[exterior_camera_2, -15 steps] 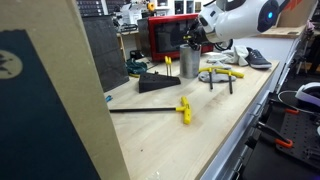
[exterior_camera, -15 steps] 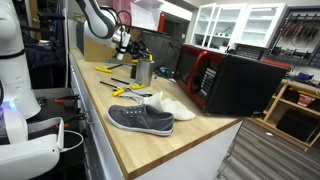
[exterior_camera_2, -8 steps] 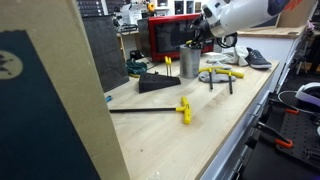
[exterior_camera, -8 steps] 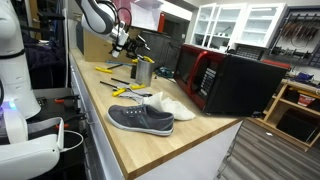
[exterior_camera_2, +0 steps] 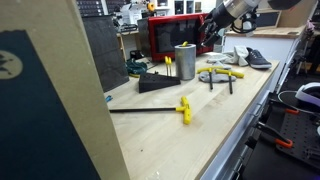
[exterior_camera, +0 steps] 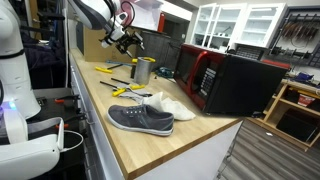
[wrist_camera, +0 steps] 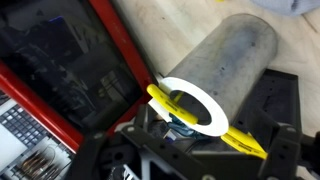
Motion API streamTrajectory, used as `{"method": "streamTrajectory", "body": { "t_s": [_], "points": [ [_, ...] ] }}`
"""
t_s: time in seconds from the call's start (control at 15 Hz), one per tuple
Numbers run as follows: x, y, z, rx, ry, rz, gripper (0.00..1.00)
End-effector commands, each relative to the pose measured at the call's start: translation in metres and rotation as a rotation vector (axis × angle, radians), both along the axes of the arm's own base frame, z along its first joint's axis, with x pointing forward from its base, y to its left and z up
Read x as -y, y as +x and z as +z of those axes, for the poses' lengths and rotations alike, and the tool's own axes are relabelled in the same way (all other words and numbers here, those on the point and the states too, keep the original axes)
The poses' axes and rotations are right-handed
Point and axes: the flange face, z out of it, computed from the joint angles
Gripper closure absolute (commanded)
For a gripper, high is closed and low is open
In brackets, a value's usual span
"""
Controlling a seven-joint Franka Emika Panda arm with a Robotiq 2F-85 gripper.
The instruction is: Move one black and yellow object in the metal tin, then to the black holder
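Clutter on the table (exterior_camera_2: 200, 135) reads, from the left in an exterior view, as the black holder (exterior_camera_2: 155, 84), a low dark wedge, then a yellow-handled tool (exterior_camera_2: 183, 108) lying flat in front of it. Next comes the metal tin (exterior_camera_2: 185, 62), upright just beside the holder with its mouth up so that it can take a tool from above. The black and yellow object (wrist_camera: 247, 144) is in that tin. In the wrist view its yellow length crosses the bright rim from upper left to lower right and passes the rim only at its upper-left end. I judge that it leans against the rim, its long axis tilted rather than plumb. Which end is the working tip I cannot tell, and in both exterior views it hardly shows above the rim. Right of the tin and higher hangs the hand (exterior_camera: 132, 44), fingers apart and holding nothing, clear of the rim. Further right lie loose tools (exterior_camera_2: 222, 74) and a grey shoe (exterior_camera_2: 257, 57). The tin leg looks done. The carry to the holder is not yet done, and it is short because the two stand so near.
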Motion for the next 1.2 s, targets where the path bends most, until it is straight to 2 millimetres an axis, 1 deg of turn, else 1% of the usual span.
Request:
{"method": "streamTrajectory", "body": {
  "t_s": [0.0,0.13,0.33,0.4,0.53,0.73,0.8,0.87,0.93,1.0,1.13],
  "points": [
    [0.016,-0.018,-0.003,-0.075,0.101,-0.033,0.0],
    [0.023,-0.023,-0.01,-0.106,0.138,-0.068,0.0],
    [0.025,-0.022,-0.027,-0.181,0.207,-0.14,0.0],
    [0.026,-0.005,-0.032,-0.208,0.231,-0.162,0.0],
    [0.025,0.0,-0.032,-0.243,0.292,-0.196,0.0],
    [0.016,0.009,-0.015,-0.281,0.422,-0.251,0.0],
    [0.011,0.009,-0.004,-0.311,0.464,-0.264,0.0],
    [0.012,0.006,0.01,-0.351,0.498,-0.27,0.0],
    [0.014,0.006,0.015,-0.39,0.507,-0.282,0.0],
    [0.016,-0.003,0.021,-0.429,0.504,-0.293,0.0],
    [0.016,-0.008,0.041,-0.492,0.504,-0.334,0.0]
  ]
}}
